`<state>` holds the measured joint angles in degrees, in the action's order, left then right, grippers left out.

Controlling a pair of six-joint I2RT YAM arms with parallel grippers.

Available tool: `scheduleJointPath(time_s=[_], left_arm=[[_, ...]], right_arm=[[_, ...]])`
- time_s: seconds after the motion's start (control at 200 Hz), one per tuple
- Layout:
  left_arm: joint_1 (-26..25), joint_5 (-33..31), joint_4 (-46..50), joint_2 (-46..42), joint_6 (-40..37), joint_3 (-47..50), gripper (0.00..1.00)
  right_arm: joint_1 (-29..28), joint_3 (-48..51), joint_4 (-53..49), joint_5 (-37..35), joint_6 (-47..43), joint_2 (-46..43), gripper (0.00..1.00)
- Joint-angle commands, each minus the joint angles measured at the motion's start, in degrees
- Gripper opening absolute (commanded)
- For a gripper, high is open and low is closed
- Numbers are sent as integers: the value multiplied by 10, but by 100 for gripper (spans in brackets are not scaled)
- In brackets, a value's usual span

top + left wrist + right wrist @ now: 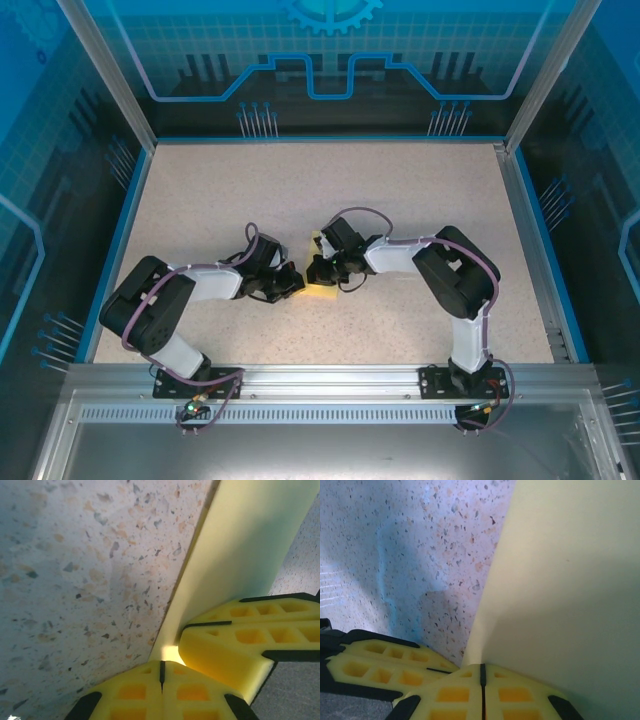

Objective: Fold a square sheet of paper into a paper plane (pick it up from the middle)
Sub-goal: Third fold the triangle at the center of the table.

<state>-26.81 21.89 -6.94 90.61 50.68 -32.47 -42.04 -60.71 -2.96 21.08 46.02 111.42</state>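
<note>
paper: the square sheet of paper (322,291) is dead centre in the top view, on the speckled table (400,190), squeezed between the two arms
left gripper (293,283): comes in from frame left, pinched tight on the sheet
right gripper (318,268): comes in from frame right, clamped on the same sheet
key relation: in both wrist views the paper leaves the closed tips at bottom centre and runs toward the upper right; neither arm is nearer, both are on it
in the way: just each other. The right gripper's fingers (240,635) crowd the left wrist view's lower right
my guess: the tips are nearly touching, so any pull apart could crumple the sheet
</note>
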Motion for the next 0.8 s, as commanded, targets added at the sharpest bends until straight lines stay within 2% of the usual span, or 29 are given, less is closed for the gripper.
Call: scheduleJointPath(time_s=[0.0,0.28,0.445,0.57,0.715,0.795], left_arm=[[-3,-39,48,12,-9,13,0],[-2,-43,58,12,-14,15,0],[-3,-40,59,11,-15,16,0],[-3,-40,59,8,-16,16,0],[-3,-39,58,5,-10,17,0],[-3,-39,56,5,-6,17,0]], right_arm=[[11,8,-38,-4,-21,7,7],[86,24,-54,-63,-42,-10,7],[136,15,-60,-70,-69,-25,7],[153,3,-77,-72,-80,-53,9],[150,31,-79,-50,-61,-101,18],[145,61,-71,-31,-31,-122,30]])
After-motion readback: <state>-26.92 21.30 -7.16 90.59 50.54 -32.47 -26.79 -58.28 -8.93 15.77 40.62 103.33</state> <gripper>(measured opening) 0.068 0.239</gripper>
